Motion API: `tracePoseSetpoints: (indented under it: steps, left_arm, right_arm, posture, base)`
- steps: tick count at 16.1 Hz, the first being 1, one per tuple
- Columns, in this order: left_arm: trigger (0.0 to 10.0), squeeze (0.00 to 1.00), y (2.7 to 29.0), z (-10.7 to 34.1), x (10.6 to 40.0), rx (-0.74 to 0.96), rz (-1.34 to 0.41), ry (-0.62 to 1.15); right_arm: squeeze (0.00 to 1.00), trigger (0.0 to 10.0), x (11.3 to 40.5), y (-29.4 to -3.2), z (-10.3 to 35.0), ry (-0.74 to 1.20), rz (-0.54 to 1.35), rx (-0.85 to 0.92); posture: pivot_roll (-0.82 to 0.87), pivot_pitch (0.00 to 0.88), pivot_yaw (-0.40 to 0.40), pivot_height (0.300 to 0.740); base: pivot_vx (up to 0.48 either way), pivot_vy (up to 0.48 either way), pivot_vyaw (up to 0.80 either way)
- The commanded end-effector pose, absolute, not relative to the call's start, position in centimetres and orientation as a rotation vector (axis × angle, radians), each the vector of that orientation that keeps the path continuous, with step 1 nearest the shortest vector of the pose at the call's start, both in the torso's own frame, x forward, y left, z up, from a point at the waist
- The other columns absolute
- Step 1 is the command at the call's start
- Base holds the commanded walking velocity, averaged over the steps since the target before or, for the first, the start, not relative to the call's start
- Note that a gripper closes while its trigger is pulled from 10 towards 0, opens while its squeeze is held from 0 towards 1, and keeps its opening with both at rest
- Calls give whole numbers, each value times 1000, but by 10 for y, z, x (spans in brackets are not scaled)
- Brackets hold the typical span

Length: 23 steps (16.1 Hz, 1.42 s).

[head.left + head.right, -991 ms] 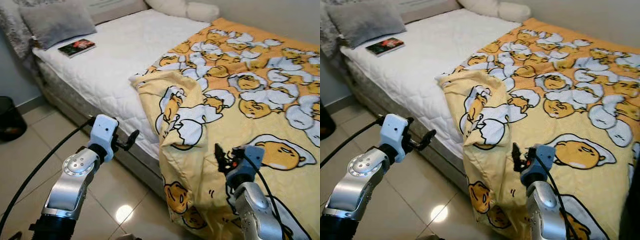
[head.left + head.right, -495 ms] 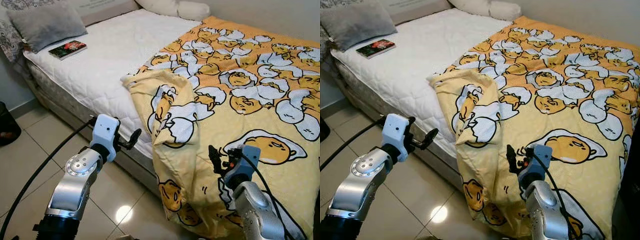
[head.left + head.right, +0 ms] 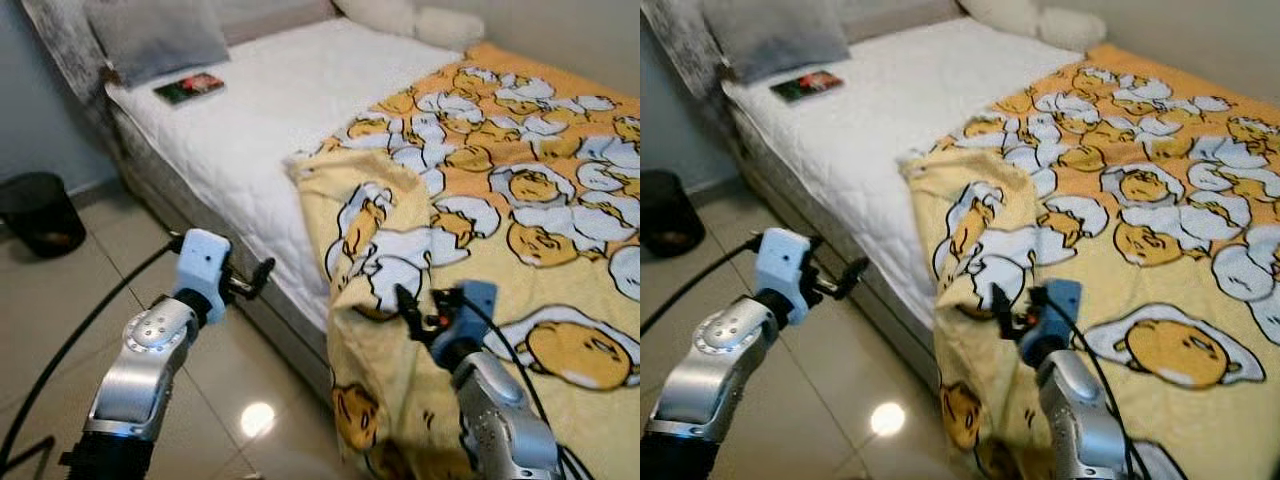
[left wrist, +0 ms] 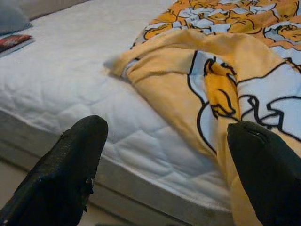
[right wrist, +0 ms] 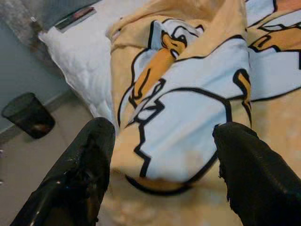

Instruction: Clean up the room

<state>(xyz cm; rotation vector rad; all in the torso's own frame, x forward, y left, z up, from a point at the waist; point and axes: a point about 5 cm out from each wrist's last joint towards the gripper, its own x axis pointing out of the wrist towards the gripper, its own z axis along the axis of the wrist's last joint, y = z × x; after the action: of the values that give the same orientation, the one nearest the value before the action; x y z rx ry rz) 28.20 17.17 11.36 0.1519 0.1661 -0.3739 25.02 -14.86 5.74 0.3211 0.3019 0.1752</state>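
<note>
From the head, the yellow egg-print blanket (image 3: 480, 220) lies rumpled across the bed (image 3: 270, 110); a book (image 3: 189, 87) sits near the pillow (image 3: 155, 35).

The left gripper (image 4: 164, 165) gapes wide, empty, before the mattress edge.

The right gripper (image 5: 160, 165) is spread too, just over the blanket's fold, with a black bin (image 5: 28, 114) beyond.

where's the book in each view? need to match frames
Left eye: book upper left, on the bare mattress just below the grey pillow.
Right eye: book upper left, same spot by the pillow.
Left wrist: red edge of the book at the far left margin, cut off.
Right wrist: book at the top, left of centre, on the mattress corner.
Shared landmark: folded-back corner of the yellow blanket.
</note>
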Motion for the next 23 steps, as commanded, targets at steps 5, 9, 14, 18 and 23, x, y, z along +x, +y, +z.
tracePoseSetpoints:
  steps: [5,9,14,18,23]
  left_arm:
    - [10000,431,167,115,281,156,-398,163]
    - [10000,420,165,113,277,181,-465,182]
    - [10000,424,164,111,273,188,-507,195]
    - [10000,424,163,111,272,189,-527,203]
    - [10000,424,161,111,273,189,-528,204]
  right_arm:
    - [0,10000,250,-156,55,330,148,298]
    - [1000,10000,253,-160,55,320,111,325]
    - [1000,10000,261,-163,56,323,80,320]
    - [1000,10000,266,-162,56,332,64,324]
    - [1000,10000,267,-160,54,342,69,326]
  posture:
    - [8,0,-3,740]
    - [9,0,2,740]
    - [14,0,-1,740]
    - [15,0,-4,740]
    - [11,0,-2,740]
  base:
    - [168,0,0]
    - [0,0,0]
    - [0,0,0]
    - [0,0,0]
    - [0,0,0]
